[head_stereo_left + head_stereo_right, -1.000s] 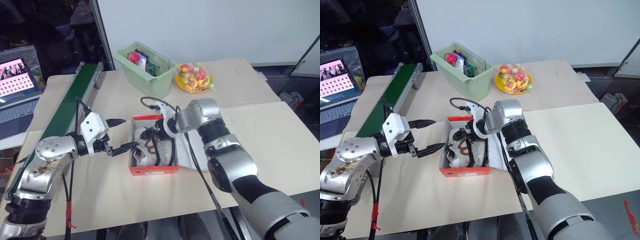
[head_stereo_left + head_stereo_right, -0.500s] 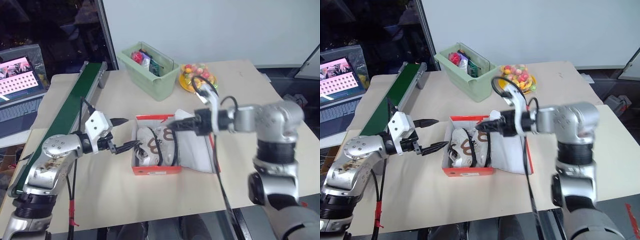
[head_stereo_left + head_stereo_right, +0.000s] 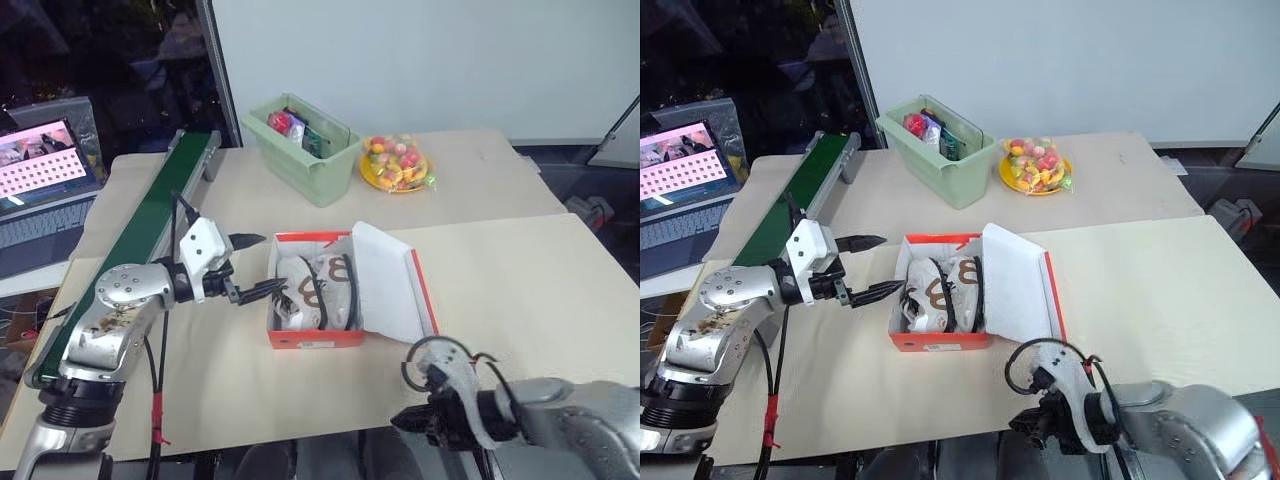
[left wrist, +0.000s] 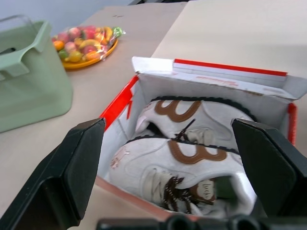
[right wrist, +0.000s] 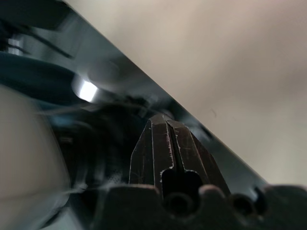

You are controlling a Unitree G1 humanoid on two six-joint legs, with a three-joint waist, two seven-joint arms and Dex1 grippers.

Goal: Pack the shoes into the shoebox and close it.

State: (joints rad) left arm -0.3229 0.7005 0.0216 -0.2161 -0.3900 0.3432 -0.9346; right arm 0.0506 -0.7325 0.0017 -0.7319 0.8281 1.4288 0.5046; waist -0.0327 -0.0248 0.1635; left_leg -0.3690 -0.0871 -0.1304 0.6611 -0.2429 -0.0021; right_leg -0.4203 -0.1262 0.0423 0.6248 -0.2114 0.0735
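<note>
The red-orange shoebox (image 3: 315, 339) lies open in the middle of the table, its white-lined lid (image 3: 386, 282) leaning off to the right. Both white shoes (image 3: 312, 291) with brown markings and dark laces lie side by side inside it, seen close up as the shoes (image 4: 192, 158) in the left wrist view. My left gripper (image 3: 262, 264) hovers open just left of the box, its fingers pointing at the box's left wall (image 4: 117, 101). My right gripper (image 3: 408, 420) hangs at the table's front edge, below the box, its fingers (image 5: 165, 143) pressed shut on nothing.
A pale green bin (image 3: 305, 150) with packets stands at the back, next to a yellow plate of colourful fruit (image 3: 398, 165). A green conveyor belt (image 3: 150, 230) runs along the left side, beside a laptop (image 3: 40, 170). Bare tabletop stretches to the right of the box.
My right arm has pulled out of the box, swung back to the table's front edge, and its gripper has shut. The left gripper has held its place.
</note>
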